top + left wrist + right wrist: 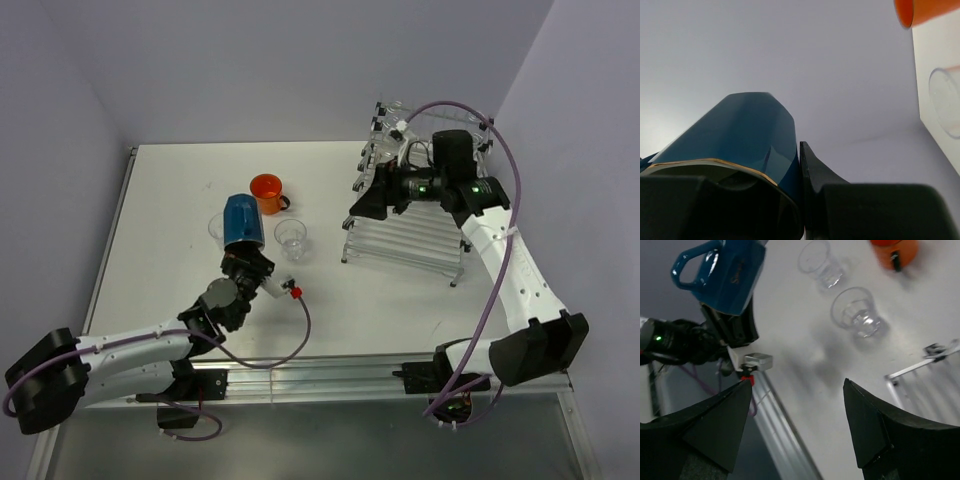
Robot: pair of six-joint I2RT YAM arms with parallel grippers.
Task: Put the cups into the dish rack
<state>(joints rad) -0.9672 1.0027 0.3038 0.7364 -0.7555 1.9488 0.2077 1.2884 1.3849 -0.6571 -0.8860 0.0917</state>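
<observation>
Left claw grips the blue mug; right claw gapes wide, empty, near the dish rack

Blue mug aloft; orange mug, tumblers upright

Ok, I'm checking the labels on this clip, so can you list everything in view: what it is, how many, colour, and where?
blue mug: one, dark blue, gripped at its rim by the left gripper
orange mug: one, orange, on the table just beyond the blue mug
clear tumblers: two, clear, on the table, one on each side of the blue mug; the left one is partly hidden
dish rack: one, silver-white wire, on the right part of the table
table: one, white
left gripper: one, black, shut on the blue mug
right gripper: one, black, open and holding nothing, above the dish rack's left edge
</observation>
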